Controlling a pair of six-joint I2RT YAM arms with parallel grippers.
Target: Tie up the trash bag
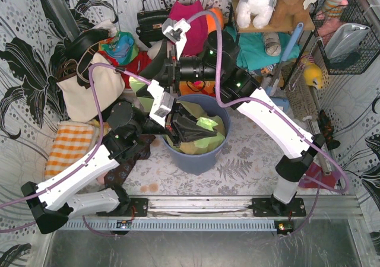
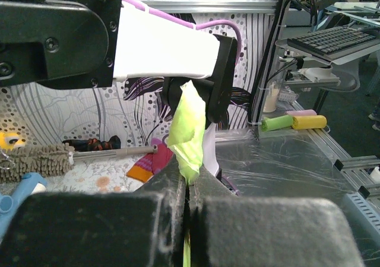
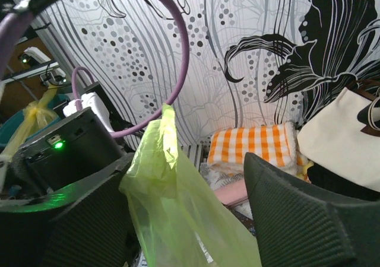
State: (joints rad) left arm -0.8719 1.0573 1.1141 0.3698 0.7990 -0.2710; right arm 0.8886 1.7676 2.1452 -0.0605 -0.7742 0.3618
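Trash bag (image 1: 211,124) in centre bin (image 1: 196,160), left end effector (image 2: 189,181) clenched on it, right end effector (image 3: 189,172) released.

Colour and pattern findings:

- Trash bag (image 3: 178,219): translucent lime-green, plain.
- Bin (image 1: 199,161): blue-grey, plain.
- Tote bag (image 1: 89,95): cream, with dark handles.
- Folded cloth (image 1: 70,147): orange-and-white check.
- Wall covering (image 3: 267,53): white, printed with large black flowers, curling lines and dots.
- Table cover (image 1: 249,160): pale, with a grey leaf and flower print.
- Cable (image 3: 186,53): purple.
- Arm links (image 1: 279,121): white shells with black joints.
- Plush toy (image 1: 259,3): white.
- Hanging bag (image 1: 189,21): magenta-pink.
- Green roll (image 2: 277,123) and yellow roll (image 2: 309,122): both plain.
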